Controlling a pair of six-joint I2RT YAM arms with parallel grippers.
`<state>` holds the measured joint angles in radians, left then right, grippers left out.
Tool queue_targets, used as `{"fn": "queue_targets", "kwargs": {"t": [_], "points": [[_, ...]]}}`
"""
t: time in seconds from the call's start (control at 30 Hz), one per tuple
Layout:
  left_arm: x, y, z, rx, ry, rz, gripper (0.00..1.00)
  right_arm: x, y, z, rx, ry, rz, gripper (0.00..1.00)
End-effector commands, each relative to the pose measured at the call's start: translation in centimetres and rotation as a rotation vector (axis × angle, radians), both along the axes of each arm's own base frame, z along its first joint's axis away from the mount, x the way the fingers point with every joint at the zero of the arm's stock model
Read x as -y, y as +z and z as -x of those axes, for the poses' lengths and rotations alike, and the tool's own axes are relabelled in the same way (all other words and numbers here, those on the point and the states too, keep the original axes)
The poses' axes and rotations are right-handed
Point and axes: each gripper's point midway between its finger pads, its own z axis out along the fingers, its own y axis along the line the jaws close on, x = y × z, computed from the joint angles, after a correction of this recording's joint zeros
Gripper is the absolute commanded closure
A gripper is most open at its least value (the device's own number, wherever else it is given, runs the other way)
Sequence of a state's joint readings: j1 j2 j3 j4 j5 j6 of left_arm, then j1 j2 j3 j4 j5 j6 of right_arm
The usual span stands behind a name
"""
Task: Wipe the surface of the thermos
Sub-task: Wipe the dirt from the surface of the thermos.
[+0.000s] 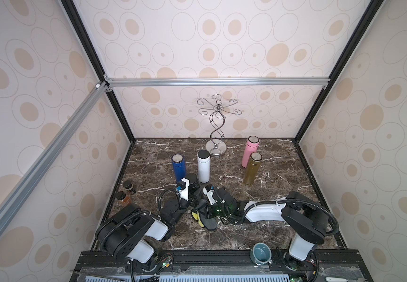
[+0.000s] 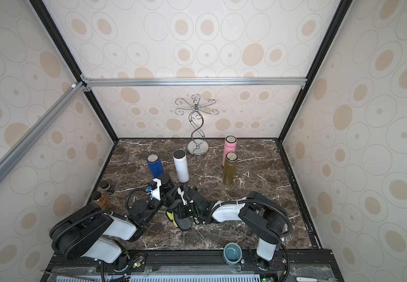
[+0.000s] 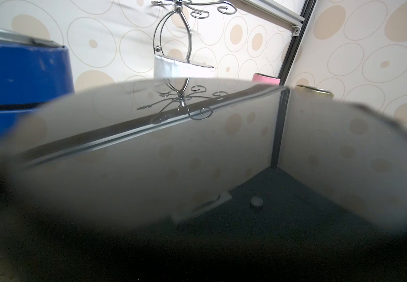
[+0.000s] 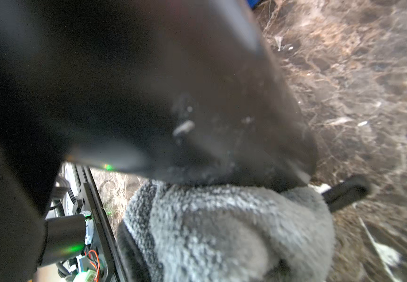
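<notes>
Brown white-veined marble tabletop (image 1: 270,200) lies between walls (image 1: 222,48) papered with beige ovals; both wrist views are largely blurred, hiding the fingers; the glossy black cylindrical thermos (image 1: 193,180) sits just beside a blue thermos (image 1: 178,166), its mirror-like lid filling the left wrist view; the left gripper (image 1: 189,188) is closed on it; the right gripper (image 1: 203,212) is clamped on a fleecy grey cloth (image 4: 222,232) touching a dark curved surface too blurred to identify.

Wire stand (image 1: 216,149) at the table's (image 1: 283,195) back, thermoses (image 1: 203,168) before it, jars (image 1: 129,186) left, cup (image 1: 261,252) on the front frame (image 1: 209,256).
</notes>
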<state>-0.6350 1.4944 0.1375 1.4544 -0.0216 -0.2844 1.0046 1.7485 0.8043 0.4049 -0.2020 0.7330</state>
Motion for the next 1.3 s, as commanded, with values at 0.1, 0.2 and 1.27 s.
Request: {"fn": "queue_targets", "kwargs": {"t": [0.1, 0.2, 1.27], "points": [[1.6, 1.2, 0.3, 0.016, -0.064, 0.047, 1.00, -2.6, 4.2, -0.6, 0.094, -0.021, -0.177, 1.00], [1.6, 1.2, 0.3, 0.016, -0.062, 0.048, 1.00, -2.1, 4.4, -0.6, 0.097, -0.058, -0.206, 1.00], [2.0, 1.6, 0.4, 0.020, -0.069, 0.068, 1.00, 0.5, 0.7, -1.1, -0.266, -0.452, -0.379, 1.00]]}}
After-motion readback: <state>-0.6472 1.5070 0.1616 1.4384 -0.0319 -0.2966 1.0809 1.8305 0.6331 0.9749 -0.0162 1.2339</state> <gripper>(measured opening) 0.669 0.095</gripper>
